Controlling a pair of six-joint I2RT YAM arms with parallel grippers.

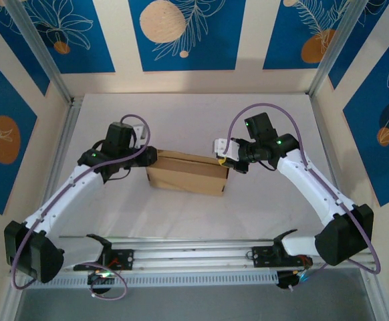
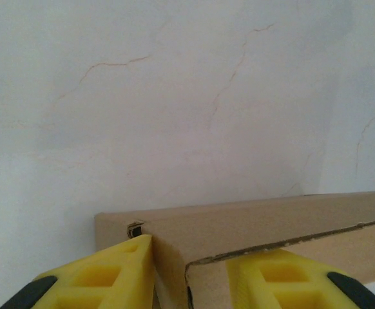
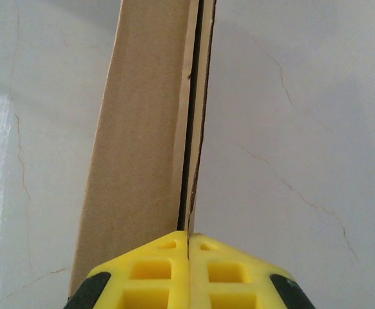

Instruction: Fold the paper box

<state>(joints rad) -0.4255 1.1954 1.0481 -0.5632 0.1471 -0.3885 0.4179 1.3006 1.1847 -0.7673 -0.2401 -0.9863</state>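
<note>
A: From above, we see the paper box [image 1: 188, 175] above the middle of the worktop [image 1: 194, 114]. The left jaws are at its left end and the right jaws at its right end. What worries us here?

B: If one side pushes harder, we think the box turns or bends in the jaws. The rail [image 1: 194, 253] in front is well apart, so nothing stands in the way.

A: In the left wrist view, the left jaws stand partly apart, with a corner of the paper box [image 2: 271, 222] between them.

B: We cannot say that they clamp it. If they draw back, the rough-edged flap there may spring open.

A: In the right wrist view, the right jaws are nearly closed and pinch the edge of the paper box. Their tips are at a dark slit between layers.

B: The tips could slip into that slit and spread the layers.
</note>
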